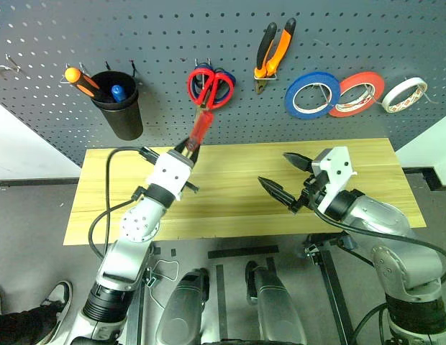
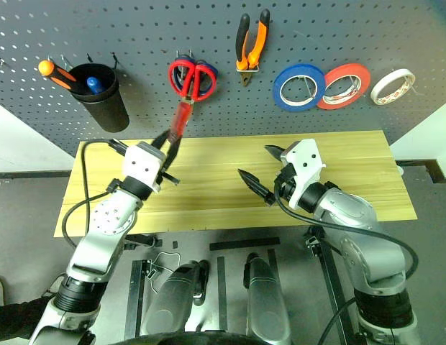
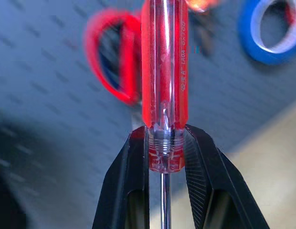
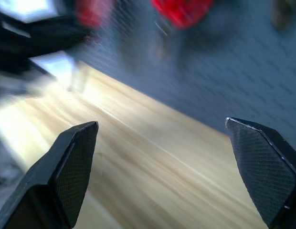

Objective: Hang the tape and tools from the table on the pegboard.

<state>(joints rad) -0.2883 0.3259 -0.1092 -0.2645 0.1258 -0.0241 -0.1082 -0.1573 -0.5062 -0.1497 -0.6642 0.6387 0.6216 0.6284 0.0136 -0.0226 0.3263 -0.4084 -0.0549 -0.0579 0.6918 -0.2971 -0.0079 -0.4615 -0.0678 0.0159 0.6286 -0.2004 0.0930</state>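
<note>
Screwdriver (image 1: 201, 126) rises handle-first toward the pegboard (image 1: 165, 43), tilted, clamped at its shaft end by the left gripper (image 1: 187, 147) above the table (image 1: 237, 180); red scissors (image 1: 211, 87) hang directly ahead (pliers (image 1: 272, 52) beside). Right gripper (image 1: 284, 177) gapes, empty.

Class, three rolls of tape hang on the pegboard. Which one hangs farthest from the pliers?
The whitish tape, at the row's right end. The blue roll hangs nearest the pliers, and the red-orange roll sits between them.

A light yellow plank table (image 1: 237, 188) stands below a dark grey pegboard (image 1: 173, 43).
</note>
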